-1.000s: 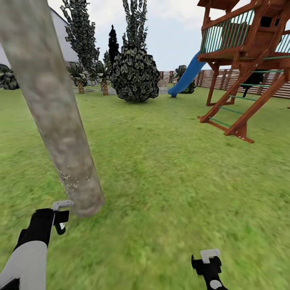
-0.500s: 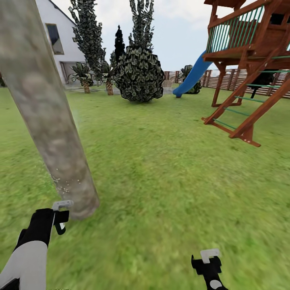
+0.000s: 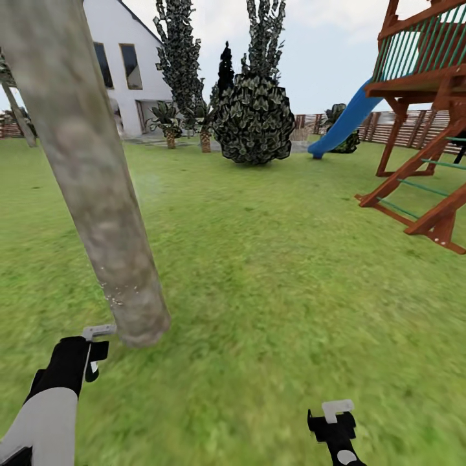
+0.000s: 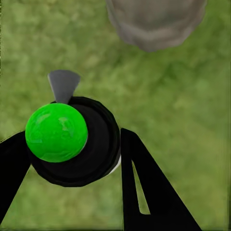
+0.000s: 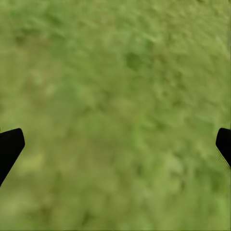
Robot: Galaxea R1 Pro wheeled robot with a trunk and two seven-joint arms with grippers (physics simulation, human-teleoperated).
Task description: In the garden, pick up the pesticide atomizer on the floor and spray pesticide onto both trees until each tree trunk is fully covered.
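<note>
— Status? 
— Left gripper (image 4: 72, 159) is clamped on the atomizer (image 4: 72, 139), nozzle toward the trunk (image 3: 84, 168) base. Right gripper (image 5: 115, 144) is spread wide over lawn (image 3: 278, 272), carrying nothing.
— Advice? 
— Specks (image 3: 120, 294) sit only low; I'd sweep upward.

The camera has swung leftward, bringing more of the white house (image 3: 123, 71) in beyond the tree trunk (image 3: 90, 181).
</note>
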